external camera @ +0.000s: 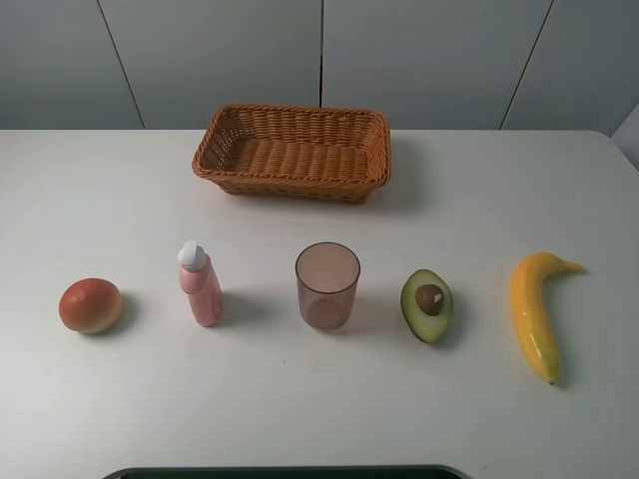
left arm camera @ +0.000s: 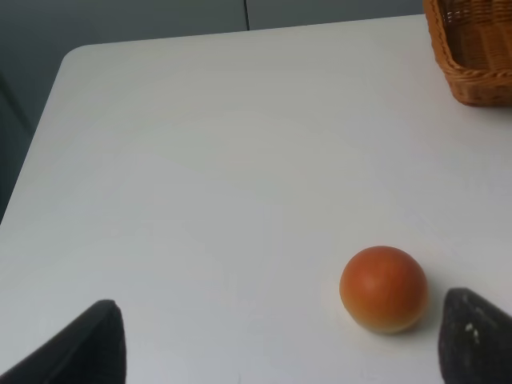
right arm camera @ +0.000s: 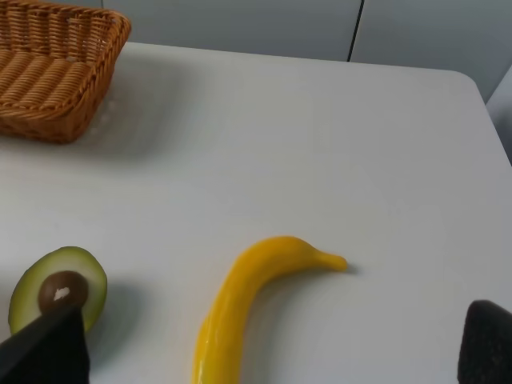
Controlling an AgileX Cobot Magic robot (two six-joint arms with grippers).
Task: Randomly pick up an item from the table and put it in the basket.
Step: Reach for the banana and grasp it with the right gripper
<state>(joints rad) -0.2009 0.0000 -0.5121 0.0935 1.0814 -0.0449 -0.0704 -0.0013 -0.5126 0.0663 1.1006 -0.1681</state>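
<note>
From the high camera neither of my arms shows. The white worktop (external camera: 300, 409) is flat, matt and plain, with rounded corners, and grey wall panels (external camera: 419, 60) with dark seams stand behind it. Toward the back sits the basket (external camera: 290, 188), rectangular, woven of orange-brown wicker, with low flared sides. Nearer the front runs a row, left to right:

- a round orange-red fruit (external camera: 90, 305)
- an upright pink bottle (external camera: 201, 284) with a white cap
- an upright translucent brownish cup (external camera: 326, 285)
- a halved avocado (external camera: 427, 304), cut face up with its brown pit showing
- the banana (external camera: 532, 311), at the far right

The banana is long, curved and glossy yellow. It lies flat on the worktop, well apart from the basket, with its stem end pointing toward the back right.

In my left wrist view, my left jaws stand wide apart and hold nothing. Only their dark tips show, at opposite edges of the picture. The orange-red fruit rests on the worktop between them, just beside one tip, though I cannot tell whether it touches. A corner of the basket lies well beyond.

In my right wrist view, my right jaws are likewise spread wide and grip nothing. The banana lies on the worktop between the two dark tips and touches neither. The avocado half sits beside it, partly hidden behind one tip, and the basket's woven wall shows farther off.
</note>
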